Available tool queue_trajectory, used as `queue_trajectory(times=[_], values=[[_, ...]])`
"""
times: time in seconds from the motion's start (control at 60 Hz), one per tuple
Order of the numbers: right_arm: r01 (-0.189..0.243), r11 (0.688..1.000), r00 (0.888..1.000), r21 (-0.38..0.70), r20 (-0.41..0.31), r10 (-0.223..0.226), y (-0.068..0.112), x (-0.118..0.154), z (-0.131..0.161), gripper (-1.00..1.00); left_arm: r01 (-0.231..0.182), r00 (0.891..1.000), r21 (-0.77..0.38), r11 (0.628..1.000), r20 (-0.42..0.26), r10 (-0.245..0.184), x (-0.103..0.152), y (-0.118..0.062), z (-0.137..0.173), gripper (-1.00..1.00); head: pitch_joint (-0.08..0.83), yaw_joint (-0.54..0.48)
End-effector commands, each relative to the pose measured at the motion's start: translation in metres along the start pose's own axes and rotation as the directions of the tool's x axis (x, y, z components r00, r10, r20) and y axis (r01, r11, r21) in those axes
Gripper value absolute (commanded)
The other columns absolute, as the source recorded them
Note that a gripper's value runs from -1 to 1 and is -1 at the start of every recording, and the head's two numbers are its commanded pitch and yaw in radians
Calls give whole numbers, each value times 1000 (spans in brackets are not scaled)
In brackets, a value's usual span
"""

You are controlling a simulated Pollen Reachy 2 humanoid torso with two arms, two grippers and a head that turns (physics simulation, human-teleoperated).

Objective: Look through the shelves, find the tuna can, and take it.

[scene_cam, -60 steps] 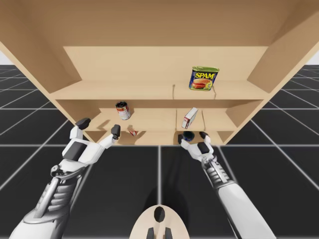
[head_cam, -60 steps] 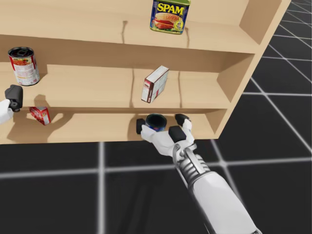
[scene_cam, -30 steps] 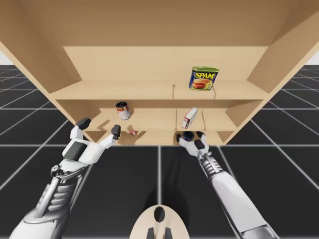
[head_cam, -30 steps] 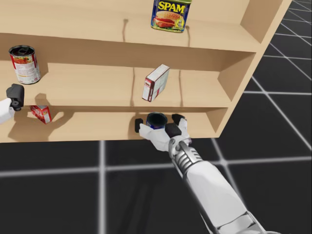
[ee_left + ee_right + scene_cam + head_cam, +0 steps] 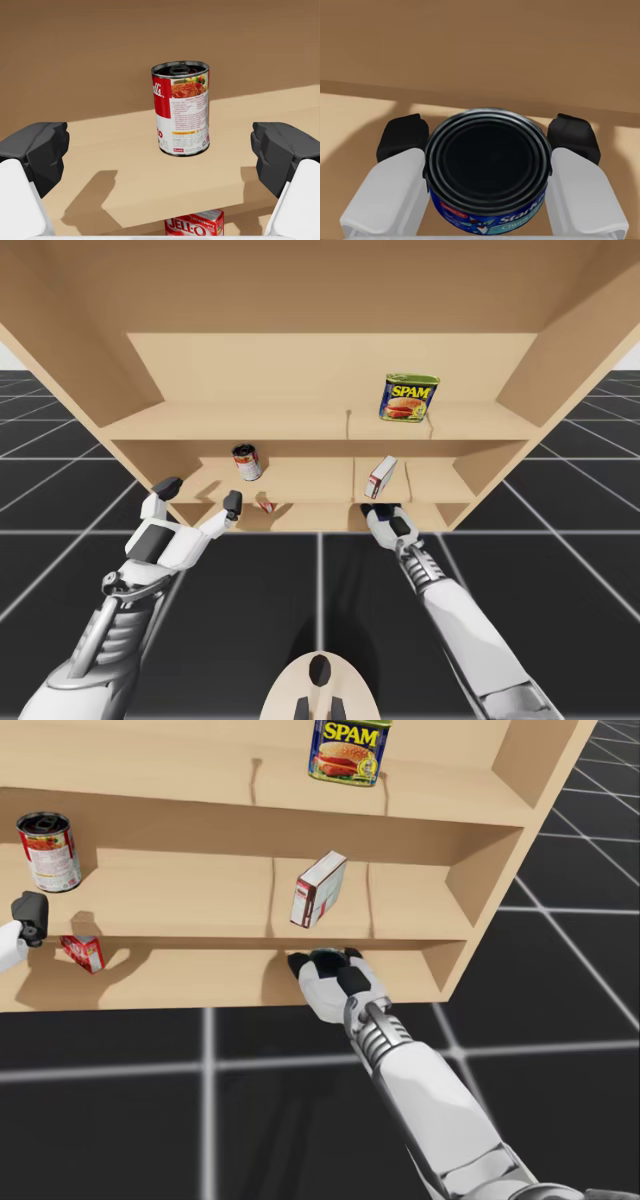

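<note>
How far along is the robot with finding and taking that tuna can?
Done: the search is over; the flat blue can on the lowest shelf is found. In hand: my right gripper has its fingers pressed on the can's two sides. Left: drawing it out of the shelf, since it is not yet out. My left gripper hangs open before the red-and-white can, idle.
</note>
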Motion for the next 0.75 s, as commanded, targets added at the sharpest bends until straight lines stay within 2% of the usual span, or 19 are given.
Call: queue_trajectory(times=[0.017, 0.133, 0.25, 0.383, 0.483, 0.75], values=[[71, 996, 995, 52, -72, -67, 31, -25, 4, 1000, 1, 1000, 1, 1000, -3, -1, 0, 0, 0, -1000, 595, -236], [74, 996, 996, 57, -52, -71, 31, -23, 6, 1000, 1, 1000, 1, 1000, -3, -1, 0, 0, 0, -1000, 594, -237], [40, 997, 999, 64, 30, -42, 34, -8, 16, 1000, 0, 1000, 2, 1000, -2, 0, 0, 0, 0, -1000, 592, -237], [6, 999, 992, 50, 127, -12, 35, 11, 33, 1000, -2, 1000, 2, 1000, 0, 2, 0, 0, -1, -1000, 589, -238], [-9, 999, 986, 44, 166, 1, 34, 17, 47, 1000, -2, 1000, 2, 1000, 0, 2, 0, 0, -1, -1000, 587, -238], [-7, 997, 978, 71, 208, -8, 35, 16, 121, 1000, 0, 1000, 2, 1000, -1, 0, -1, -1, -1, -1000, 581, -238]])
